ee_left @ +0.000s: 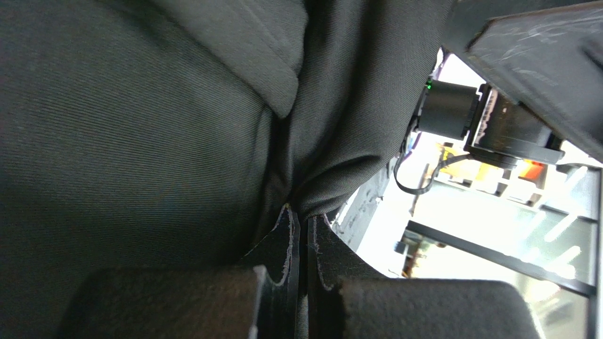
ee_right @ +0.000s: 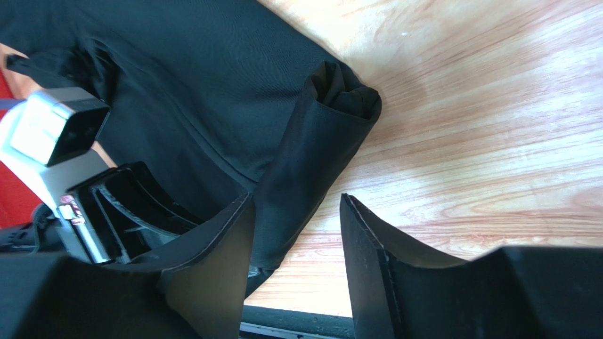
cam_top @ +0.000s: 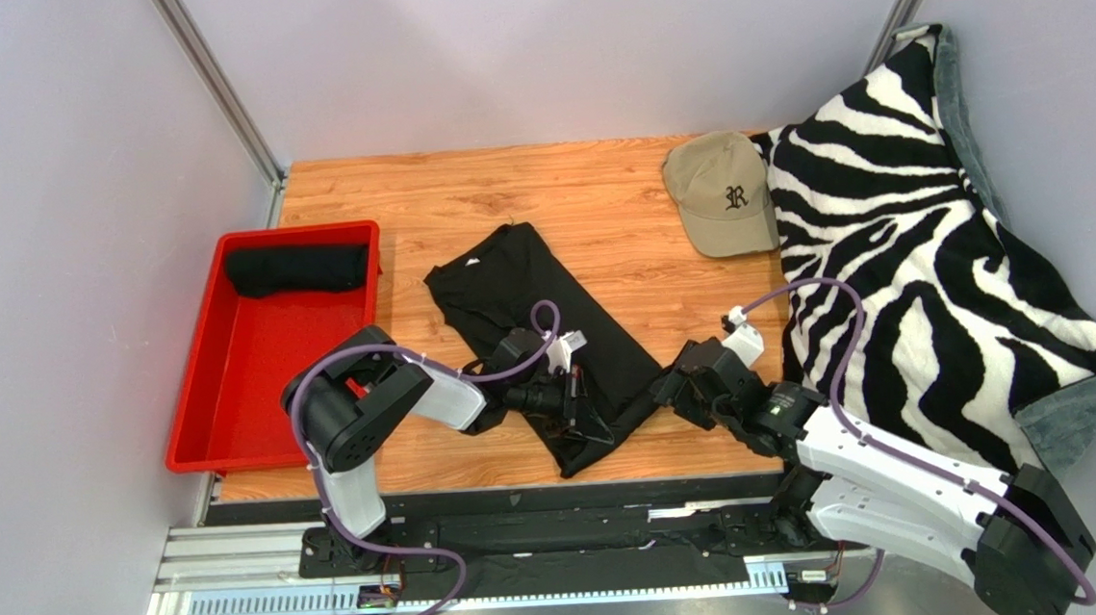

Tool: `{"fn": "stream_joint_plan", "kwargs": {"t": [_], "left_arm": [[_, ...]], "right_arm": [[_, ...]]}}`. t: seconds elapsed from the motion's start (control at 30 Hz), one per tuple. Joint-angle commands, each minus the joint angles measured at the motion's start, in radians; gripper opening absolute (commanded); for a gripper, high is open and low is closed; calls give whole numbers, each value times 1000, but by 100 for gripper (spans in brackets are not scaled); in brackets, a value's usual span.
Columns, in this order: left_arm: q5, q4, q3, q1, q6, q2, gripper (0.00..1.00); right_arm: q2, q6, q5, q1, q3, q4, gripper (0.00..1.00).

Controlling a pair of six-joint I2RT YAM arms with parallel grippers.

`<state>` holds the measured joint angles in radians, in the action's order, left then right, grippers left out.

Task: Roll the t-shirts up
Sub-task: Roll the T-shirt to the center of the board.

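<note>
A black t-shirt [cam_top: 509, 289] lies folded lengthwise, running diagonally across the wooden table [cam_top: 402, 202]. My left gripper [cam_top: 575, 400] is on its near end, and in the left wrist view it [ee_left: 303, 215] is shut on a pinch of the black fabric [ee_left: 141, 141]. My right gripper [cam_top: 664, 384] sits at the shirt's near right edge. In the right wrist view it [ee_right: 297, 212] is open, with a rolled fold of the shirt [ee_right: 311, 148] between the fingers, against the left one. A second black t-shirt [cam_top: 298, 269], rolled, lies in the red tray [cam_top: 227, 402].
A tan cap [cam_top: 720, 194] lies at the back right of the table. A zebra-print blanket [cam_top: 914, 268] covers the right side next to my right arm. The table's near edge and a black rail [cam_top: 555, 531] run just below the shirt's end.
</note>
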<state>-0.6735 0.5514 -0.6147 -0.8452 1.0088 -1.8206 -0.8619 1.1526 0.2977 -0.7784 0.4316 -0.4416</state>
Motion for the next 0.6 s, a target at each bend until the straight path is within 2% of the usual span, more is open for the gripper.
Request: {"fn": "stream_joint_plan", "kwargs": {"t": [0.0,0.23,0.57], "left_arm": [[-37,-31,10,12,16,-25,0],[-41,-70,-6,17,-13,-23,0],[-47,-136,-34,15,-65,-19,0]], "right_arm": [[-43,30,44,-16,9,78,51],[-166,12,50,-18,91,41,54],[-324,-22,95,-10,268,-120,54]]}}
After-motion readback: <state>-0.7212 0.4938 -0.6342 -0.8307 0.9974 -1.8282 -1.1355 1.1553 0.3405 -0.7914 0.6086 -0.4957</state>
